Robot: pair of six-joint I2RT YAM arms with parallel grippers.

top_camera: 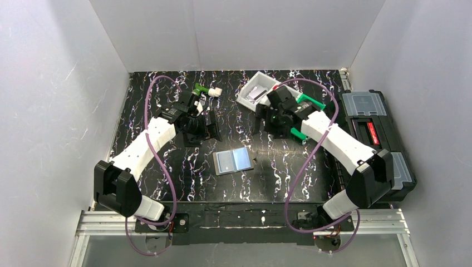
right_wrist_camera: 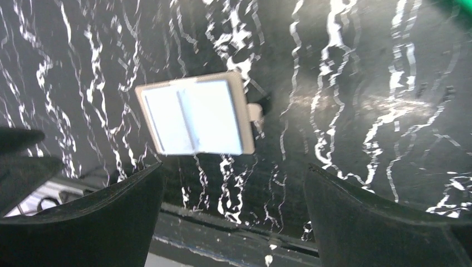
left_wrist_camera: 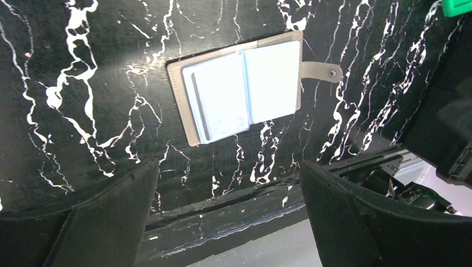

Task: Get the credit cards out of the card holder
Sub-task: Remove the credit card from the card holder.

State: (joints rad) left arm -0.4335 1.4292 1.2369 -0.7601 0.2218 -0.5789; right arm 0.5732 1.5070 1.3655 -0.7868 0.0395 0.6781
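The card holder (top_camera: 234, 161) lies open and flat at the middle of the black marbled table, grey rim up and shiny pale-blue sleeves showing. It also shows in the left wrist view (left_wrist_camera: 245, 89), with its snap tab to the right, and in the right wrist view (right_wrist_camera: 195, 114). A pale card (left_wrist_camera: 217, 100) with a dark stripe sits inside the left sleeve; no card lies outside the holder. My left gripper (top_camera: 207, 129) (left_wrist_camera: 228, 172) is open and empty, up and left of the holder. My right gripper (top_camera: 267, 119) (right_wrist_camera: 234, 169) is open and empty, up and right of it.
A white bin (top_camera: 259, 89) with small items stands at the back centre. A green and white object (top_camera: 207, 90) lies at the back left. A black toolbox (top_camera: 373, 128) runs along the right side. White walls enclose the table.
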